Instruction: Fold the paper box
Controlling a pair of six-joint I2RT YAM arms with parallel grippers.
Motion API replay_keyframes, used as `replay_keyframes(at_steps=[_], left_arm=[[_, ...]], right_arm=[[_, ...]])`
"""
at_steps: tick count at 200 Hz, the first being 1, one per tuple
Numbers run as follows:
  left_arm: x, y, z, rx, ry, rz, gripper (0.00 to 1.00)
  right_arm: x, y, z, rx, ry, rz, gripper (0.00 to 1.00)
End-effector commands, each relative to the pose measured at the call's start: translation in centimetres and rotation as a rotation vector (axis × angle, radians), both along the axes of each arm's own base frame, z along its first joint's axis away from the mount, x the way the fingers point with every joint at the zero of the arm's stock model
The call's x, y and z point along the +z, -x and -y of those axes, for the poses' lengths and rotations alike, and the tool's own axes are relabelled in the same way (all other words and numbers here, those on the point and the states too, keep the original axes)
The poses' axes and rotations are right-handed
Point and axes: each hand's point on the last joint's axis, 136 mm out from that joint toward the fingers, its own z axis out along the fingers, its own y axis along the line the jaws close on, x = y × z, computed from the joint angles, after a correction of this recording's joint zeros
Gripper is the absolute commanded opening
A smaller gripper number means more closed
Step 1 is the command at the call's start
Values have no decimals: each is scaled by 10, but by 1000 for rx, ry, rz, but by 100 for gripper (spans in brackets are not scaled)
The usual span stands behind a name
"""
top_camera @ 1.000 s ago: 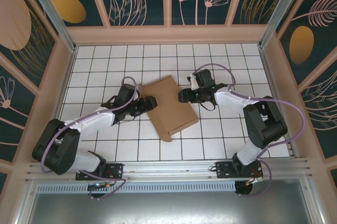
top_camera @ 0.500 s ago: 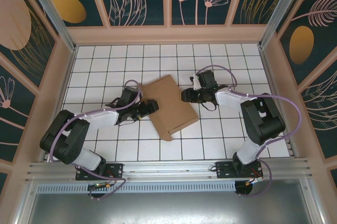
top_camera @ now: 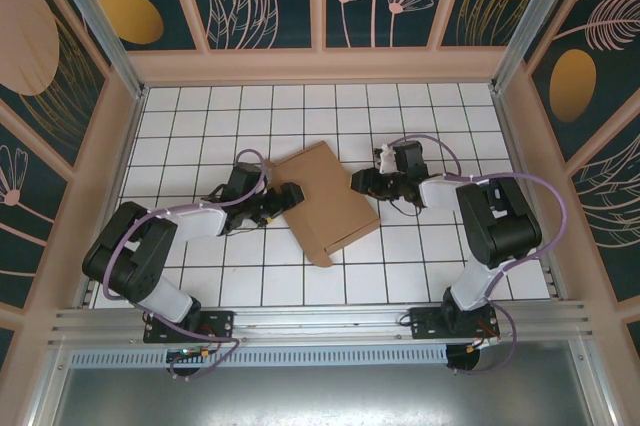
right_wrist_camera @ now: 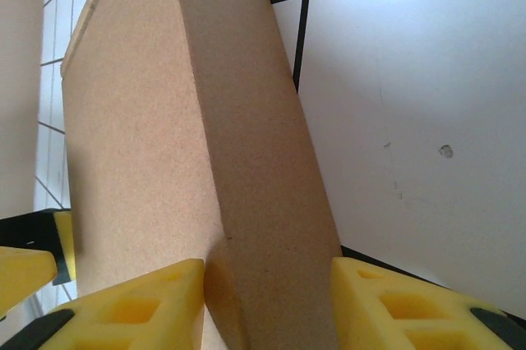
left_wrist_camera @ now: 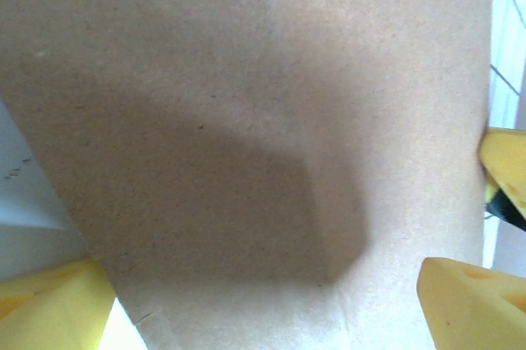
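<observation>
The paper box (top_camera: pixel 325 201) is a flat, closed brown cardboard piece lying at an angle on the white tiles in the middle. My left gripper (top_camera: pixel 285 196) is at its left edge. In the left wrist view the cardboard face (left_wrist_camera: pixel 246 120) spans the gap between the wide-apart yellow fingertips (left_wrist_camera: pixel 49 305), so the left gripper (left_wrist_camera: pixel 263 317) is open. My right gripper (top_camera: pixel 362 184) is at the box's right edge. In the right wrist view the box's side wall (right_wrist_camera: pixel 255 161) runs between both yellow fingers (right_wrist_camera: pixel 140 305), which touch it on either side; the right gripper (right_wrist_camera: pixel 267 305) is shut on it.
White tiled floor (top_camera: pixel 420 266) surrounds the box, ringed by wooden walls (top_camera: pixel 320 66). A metal rail (top_camera: pixel 320 321) runs along the near edge by the arm bases. A yellow fingertip of the other gripper (left_wrist_camera: pixel 505 173) shows at the right edge of the left wrist view.
My right gripper has turned a little and closed further. The left arm's elbow has drawn in, while its gripper stays at the box's left edge.
</observation>
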Motion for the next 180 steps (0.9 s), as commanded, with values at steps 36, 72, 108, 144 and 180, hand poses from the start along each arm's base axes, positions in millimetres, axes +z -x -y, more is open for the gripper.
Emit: replay_keyframes(at_steps=[36, 72, 108, 144, 180], left_arm=[[35, -13, 22, -44, 138, 130, 96], [33, -13, 15, -37, 83, 123, 96], [17, -13, 9, -20, 16, 70, 94], [8, -11, 0, 7, -24, 41, 93], [15, -12, -5, 25, -42, 64, 93]], right_arm=[[-49, 25, 27, -77, 70, -195, 41], [-52, 23, 32, -92, 87, -194, 41], [-53, 23, 36, -105, 94, -195, 40], [-54, 22, 42, -122, 101, -197, 40], [-54, 21, 44, -133, 95, -195, 40]])
